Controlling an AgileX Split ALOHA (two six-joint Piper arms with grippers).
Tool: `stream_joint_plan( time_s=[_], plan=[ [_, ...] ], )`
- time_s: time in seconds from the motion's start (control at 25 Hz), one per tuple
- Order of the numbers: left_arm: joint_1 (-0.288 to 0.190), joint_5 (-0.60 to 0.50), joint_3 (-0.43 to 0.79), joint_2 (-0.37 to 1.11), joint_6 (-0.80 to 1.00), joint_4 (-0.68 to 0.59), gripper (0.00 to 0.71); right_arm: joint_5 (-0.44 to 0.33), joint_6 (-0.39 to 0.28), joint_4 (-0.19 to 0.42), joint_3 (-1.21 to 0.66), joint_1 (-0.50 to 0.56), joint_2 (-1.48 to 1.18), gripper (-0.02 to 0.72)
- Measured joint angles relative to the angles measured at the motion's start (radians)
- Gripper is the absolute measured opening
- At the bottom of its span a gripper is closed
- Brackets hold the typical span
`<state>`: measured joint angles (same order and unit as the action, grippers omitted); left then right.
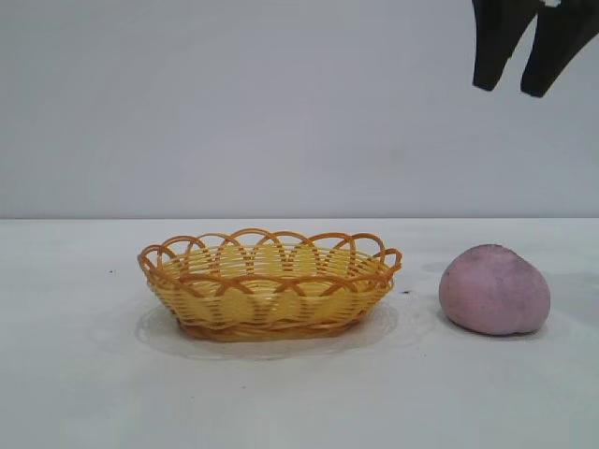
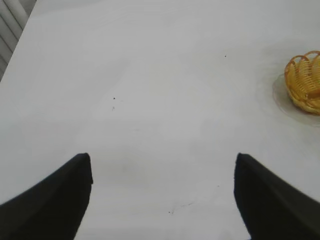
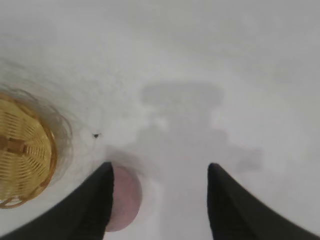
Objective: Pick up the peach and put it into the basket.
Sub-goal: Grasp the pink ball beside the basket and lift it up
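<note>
On the surface (image 1: 84,374) we see the peach (image 1: 494,290) just right of the basket (image 1: 270,285), not touching. Right end effector (image 1: 520,70) hangs high above the peach, fingers spread, holding nothing. Left end effector (image 2: 162,192) spread too, over bare surface.

A table (image 1: 84,374) fills the lower half of the exterior view, with a wall (image 1: 234,103) behind it. A basket (image 1: 270,283) sits on the table near the centre. A peach (image 1: 494,290) rests on the table at the basket's 3 o'clock, apart from it and outside it. High above the peach, toward its 12 o'clock, the right gripper (image 1: 517,86) hangs in the air at the top right corner, well clear of both things. In the left wrist view, the left gripper (image 2: 162,165) is over bare table, with the basket (image 2: 305,82) off toward 2 o'clock
</note>
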<state>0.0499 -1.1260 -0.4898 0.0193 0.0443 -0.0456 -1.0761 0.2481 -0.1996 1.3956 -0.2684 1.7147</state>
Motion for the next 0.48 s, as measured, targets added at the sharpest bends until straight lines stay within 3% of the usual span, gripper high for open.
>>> stream_joint_plan(
  time_s=[0.2, 0.48],
  plan=[
    [0.0, 0.0, 0.0, 0.0, 0.0, 0.0, 0.517, -0.058, 0.0, -0.006, 0.0, 0.0, 0.0, 0.408],
    [0.0, 0.0, 0.0, 0.0, 0.0, 0.0, 0.517, -0.076, 0.0, -0.037, 0.0, 0.0, 0.002, 0.408]
  ],
)
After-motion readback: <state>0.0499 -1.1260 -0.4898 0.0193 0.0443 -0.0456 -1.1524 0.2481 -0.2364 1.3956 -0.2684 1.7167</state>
